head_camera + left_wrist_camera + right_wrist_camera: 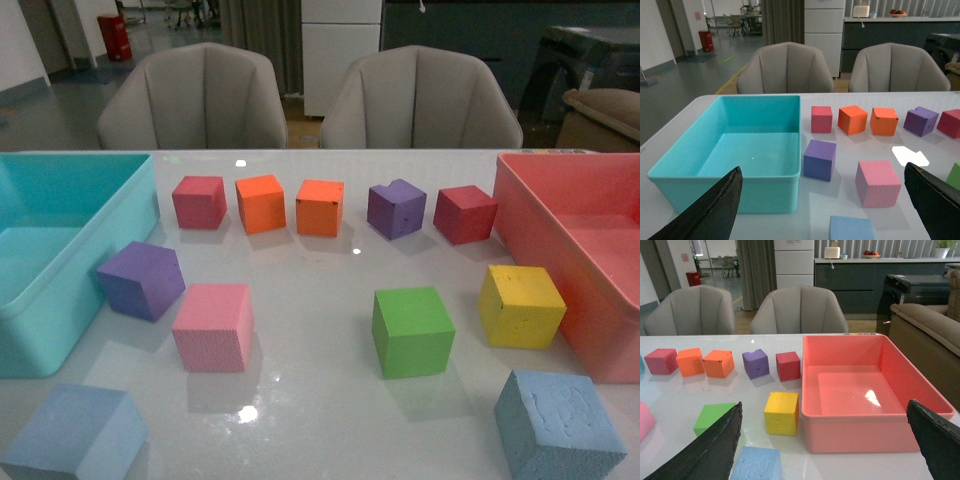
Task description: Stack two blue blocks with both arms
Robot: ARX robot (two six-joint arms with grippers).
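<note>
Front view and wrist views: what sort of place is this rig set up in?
Probably an office or lab break area: a white table with two grey armchairs behind it, a dark counter along the wall, and an open hall beyond.

All views face chairs (pixel 192 100), sharing cube row (pixel 320 207).

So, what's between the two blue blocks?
Front view: bare table between the paler blue block and the steel-blue block; the pink cube and green cube sit farther back.

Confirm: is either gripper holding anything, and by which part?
Nothing held. Left gripper and right gripper are open, empty; paler blue block and steel-blue block sit on the table.
</note>
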